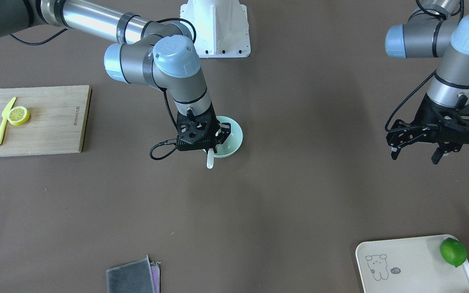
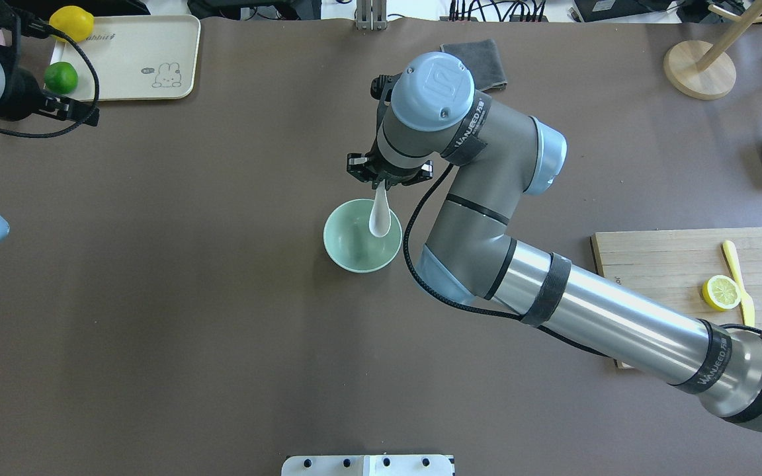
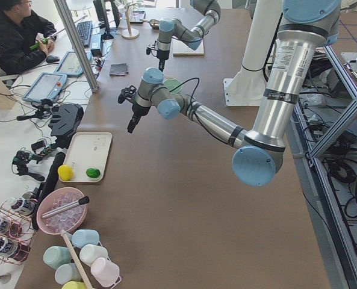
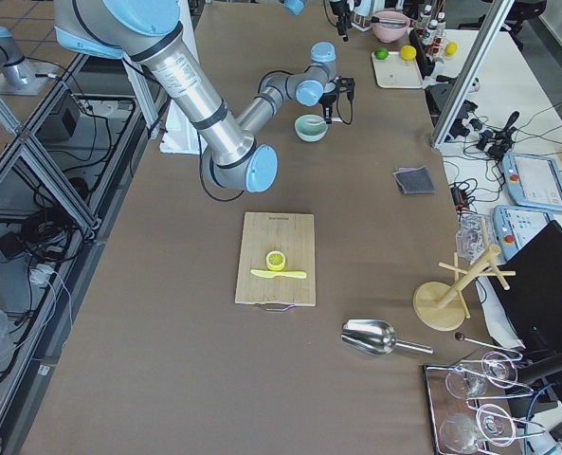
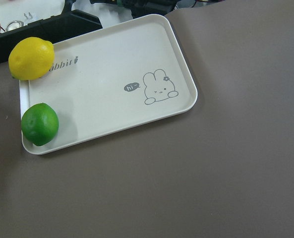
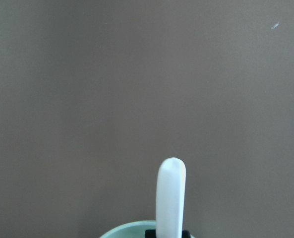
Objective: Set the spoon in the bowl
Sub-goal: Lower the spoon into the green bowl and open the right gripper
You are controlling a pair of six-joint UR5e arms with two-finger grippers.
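The pale mint-green bowl (image 2: 353, 246) stands on the brown table near its middle; it also shows in the front view (image 1: 235, 139). My right gripper (image 2: 381, 188) hangs over the bowl's far rim, shut on the white spoon (image 2: 380, 215). The spoon is tilted: its scoop hangs inside the bowl and its handle tip (image 1: 209, 161) juts out past the rim. The right wrist view shows the handle (image 6: 170, 196) above the bowl's rim (image 6: 127, 229). My left gripper (image 1: 415, 155) is open and empty, raised far off to the side of the bowl.
A wooden cutting board (image 2: 672, 264) with a lemon half (image 2: 721, 292) and a yellow knife (image 2: 738, 281) lies on my right. A cream tray (image 5: 112, 89) holds a lemon (image 5: 31, 58) and a lime (image 5: 39, 124). A grey cloth (image 2: 480, 59) lies beyond the bowl.
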